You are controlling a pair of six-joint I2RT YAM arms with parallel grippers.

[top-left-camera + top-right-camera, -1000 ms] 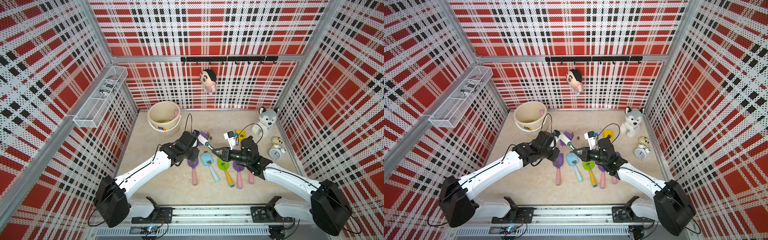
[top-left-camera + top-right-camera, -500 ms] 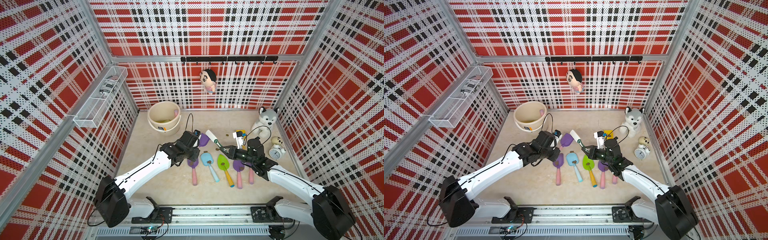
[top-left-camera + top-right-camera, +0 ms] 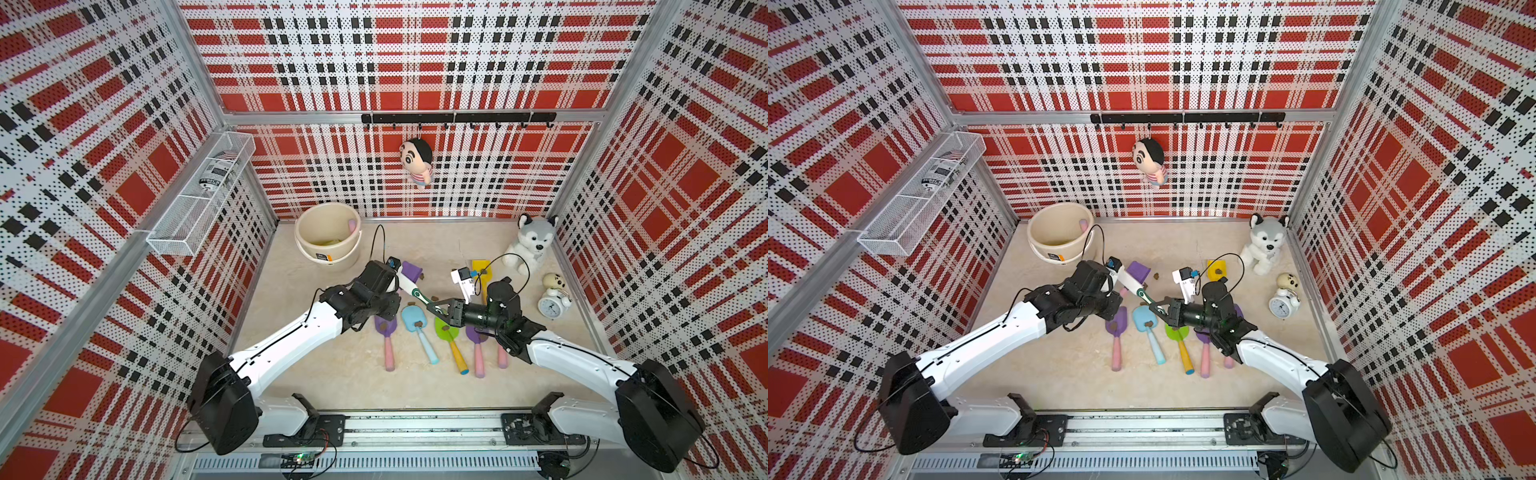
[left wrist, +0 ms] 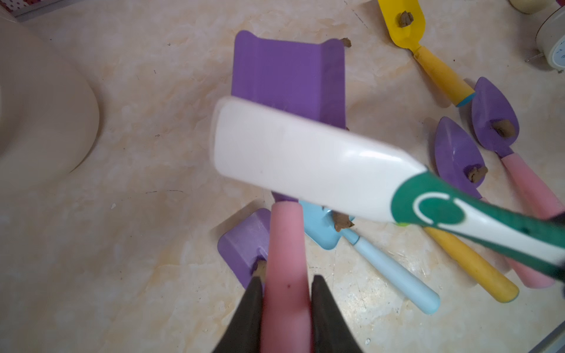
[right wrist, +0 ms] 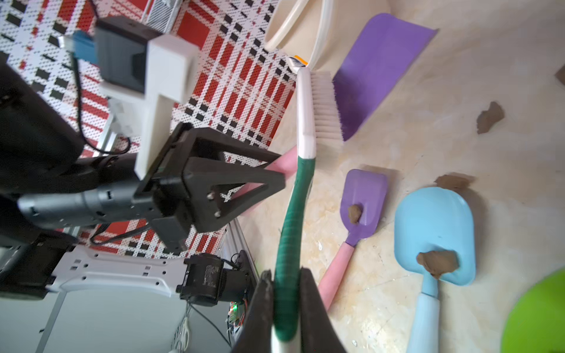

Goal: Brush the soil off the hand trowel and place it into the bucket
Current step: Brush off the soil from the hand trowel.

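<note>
Returned since half a second ago: brush [image 4: 305, 162], white head over hand trowel [image 4: 287, 79]. Purple square blade clean, pink handle clamped in left gripper [image 4: 287, 279]. Right gripper [image 5: 286, 273] clenched on the brush's green handle.

Husky plush [image 3: 534, 241], alarm clock [image 3: 552, 306], hanging doll [image 3: 417, 162]

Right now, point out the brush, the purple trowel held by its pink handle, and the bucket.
brush [image 4: 305, 159]: left wrist view, back of its white head.
held purple trowel [image 4: 287, 82]: left wrist view, middle of its flat blade.
bucket [image 3: 322, 222]: in a top view, inner back wall.
</note>
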